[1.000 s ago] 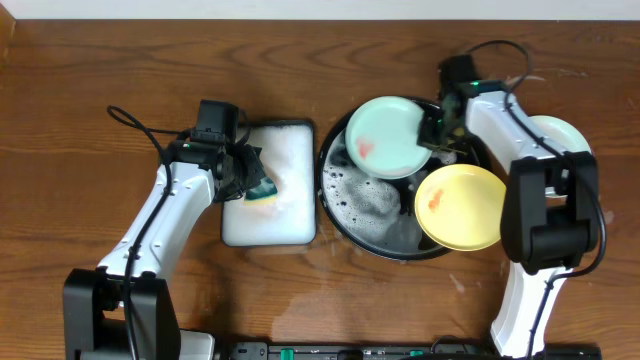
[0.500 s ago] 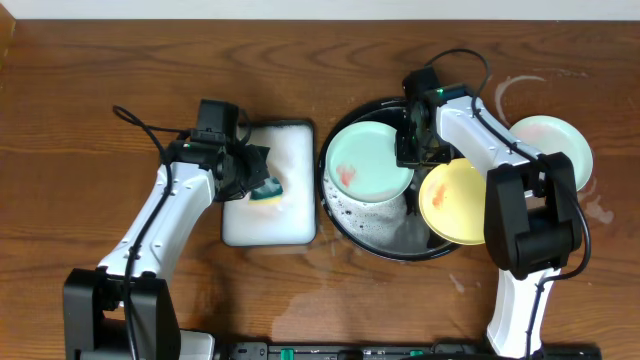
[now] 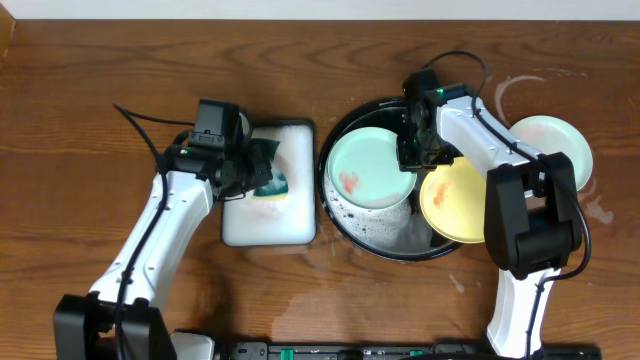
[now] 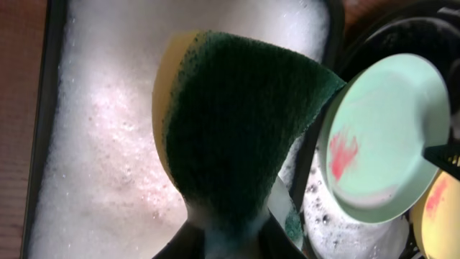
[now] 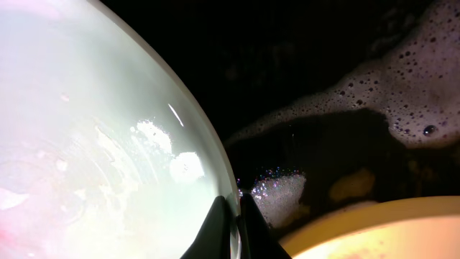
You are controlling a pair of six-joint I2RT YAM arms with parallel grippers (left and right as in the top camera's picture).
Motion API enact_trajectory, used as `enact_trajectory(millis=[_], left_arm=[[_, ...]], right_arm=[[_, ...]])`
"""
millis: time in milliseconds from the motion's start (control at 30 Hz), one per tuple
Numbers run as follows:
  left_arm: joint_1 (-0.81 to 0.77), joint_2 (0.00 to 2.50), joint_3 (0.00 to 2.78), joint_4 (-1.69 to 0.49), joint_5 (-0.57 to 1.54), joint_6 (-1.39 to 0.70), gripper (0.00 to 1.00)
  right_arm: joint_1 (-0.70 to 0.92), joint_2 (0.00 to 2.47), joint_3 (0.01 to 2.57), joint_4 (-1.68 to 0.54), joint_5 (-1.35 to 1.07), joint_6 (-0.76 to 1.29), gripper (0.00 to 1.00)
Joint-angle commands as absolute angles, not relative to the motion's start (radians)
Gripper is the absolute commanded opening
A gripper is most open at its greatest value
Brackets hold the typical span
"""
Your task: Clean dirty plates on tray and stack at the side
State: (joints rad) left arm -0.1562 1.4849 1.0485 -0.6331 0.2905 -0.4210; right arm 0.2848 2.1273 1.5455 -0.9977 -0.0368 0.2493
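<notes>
The black tray [image 3: 400,254] holds suds, a mint plate [image 3: 368,170] with a red smear, and a yellow plate [image 3: 455,200] overlapping its right rim. My right gripper [image 3: 412,155] is shut on the mint plate's right rim; the right wrist view shows its fingertips [image 5: 233,216] pinching the plate [image 5: 93,144] edge above the dark tray [image 5: 323,57]. A second mint plate [image 3: 552,145] lies on the wood at the side. My left gripper [image 4: 233,241] is shut on a green-and-yellow sponge [image 4: 237,122], held above the foam.
A black rectangular tray [image 3: 270,215] full of white foam stands left of the round black tray, under the sponge [image 3: 268,180]. Whitish soapy rings [image 3: 512,92] mark the wood at the right. Both arms' cables loop over the table.
My right gripper has carried the mint plate left and lower, into the tray's left half. The left gripper has lifted the sponge slightly off the foam.
</notes>
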Motion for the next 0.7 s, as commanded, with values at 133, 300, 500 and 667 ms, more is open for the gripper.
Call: enact_trajectory(millis=[133,300,500,667], left_arm=[[-0.162,1.569,1.036,-0.623,0.323,-0.412,0.08],[-0.161,1.531,1.08,-0.618,0.43,-0.412,0.08],[-0.162,1.515,1.076,-0.625,0.347,-0.385,0.13],[-0.163,1.543,1.015,-0.627,0.236,-0.37,0.13]], right_arm=[[0.289,2.141,1.533,-1.002,0.022,0.216,0.01],[0.289,2.141,1.533,-1.003,0.022,0.216,0.01],[0.29,2.141,1.533,-1.003,0.022,0.215,0.01],[0.29,2.141,1.533,-1.003,0.022,0.215,0.01]])
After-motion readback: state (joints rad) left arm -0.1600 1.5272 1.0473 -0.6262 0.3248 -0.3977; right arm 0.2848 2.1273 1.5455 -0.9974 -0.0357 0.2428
